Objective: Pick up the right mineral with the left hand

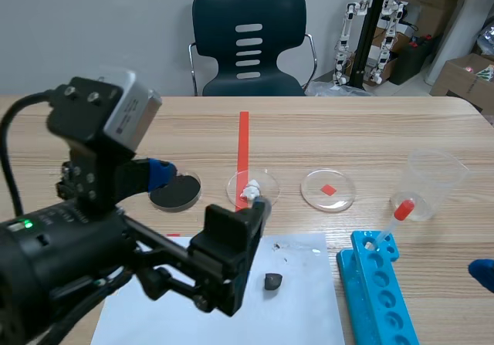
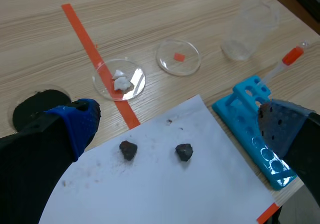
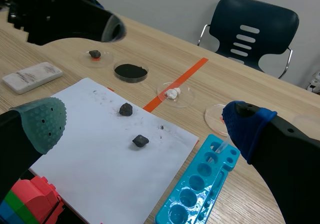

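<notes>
Two dark minerals lie on the white paper (image 2: 150,194). The right mineral (image 2: 184,152) (image 1: 272,281) (image 3: 140,141) rests apart from the left mineral (image 2: 128,150) (image 3: 125,109), which the left arm hides in the scene view. My left gripper (image 2: 177,120) (image 1: 197,206) hangs open above the paper, with both minerals below, touching neither. My right gripper (image 3: 144,120) is open too and holds nothing, off to the table's right; only a blue pad tip (image 1: 485,272) shows in the scene view.
A blue tube rack (image 1: 378,283) with a red-capped dropper (image 1: 392,223) lies right of the paper, near a clear cup (image 1: 434,181). Four dishes stand beyond the paper: black powder (image 1: 175,191), white bits (image 1: 252,188), red chip (image 1: 328,189), dark mineral. A chair (image 1: 248,40) stands behind the table.
</notes>
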You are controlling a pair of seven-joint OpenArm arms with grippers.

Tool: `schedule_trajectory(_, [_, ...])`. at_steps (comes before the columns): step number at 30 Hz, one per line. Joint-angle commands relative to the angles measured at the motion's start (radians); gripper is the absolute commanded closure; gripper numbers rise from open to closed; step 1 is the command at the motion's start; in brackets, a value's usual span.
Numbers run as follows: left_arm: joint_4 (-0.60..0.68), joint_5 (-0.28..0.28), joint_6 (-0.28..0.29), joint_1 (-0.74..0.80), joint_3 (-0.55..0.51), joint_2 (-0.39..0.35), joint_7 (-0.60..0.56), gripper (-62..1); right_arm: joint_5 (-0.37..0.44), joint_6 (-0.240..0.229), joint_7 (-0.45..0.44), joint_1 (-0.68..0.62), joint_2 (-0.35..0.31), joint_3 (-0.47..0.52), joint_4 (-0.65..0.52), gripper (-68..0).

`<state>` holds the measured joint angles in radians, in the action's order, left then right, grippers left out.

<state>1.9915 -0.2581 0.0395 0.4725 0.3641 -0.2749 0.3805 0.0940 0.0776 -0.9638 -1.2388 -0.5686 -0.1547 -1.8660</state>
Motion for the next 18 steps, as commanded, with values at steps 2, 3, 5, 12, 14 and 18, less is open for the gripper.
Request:
schedule_trajectory(2, [-0.06, -0.009, -0.103, -0.084, 0.077, -0.006, 0.044, -62.3, 0.003, 0.0, -0.018, 0.004, -0.005, 0.003, -0.02, -67.9])
schedule_trajectory(3, [-0.087, -0.009, -0.153, -0.124, 0.112, -0.006, 0.071, -62.3, 0.003, 0.0, -0.018, 0.004, -0.005, 0.003, -0.02, -67.9])
schedule_trajectory(5, [-0.147, -0.01, -0.243, -0.207, 0.182, -0.006, 0.132, -62.3, 0.003, 0.0, -0.018, 0.004, -0.005, 0.003, -0.02, -67.9])
schedule_trajectory(12, [-0.296, -0.019, -0.501, -0.46, 0.426, -0.005, 0.375, -62.3, 0.003, 0.0, -0.018, 0.004, -0.005, 0.003, -0.02, -67.9])
schedule_trajectory(14, [-0.32, -0.019, -0.565, -0.518, 0.488, -0.005, 0.447, -62.3, 0.003, 0.0, -0.018, 0.004, -0.005, 0.003, -0.02, -67.9])
schedule_trajectory(18, [-0.376, -0.019, -0.65, -0.605, 0.57, 0.017, 0.561, -62.3, 0.003, 0.0, -0.018, 0.004, -0.005, 0.003, -0.02, -67.9])
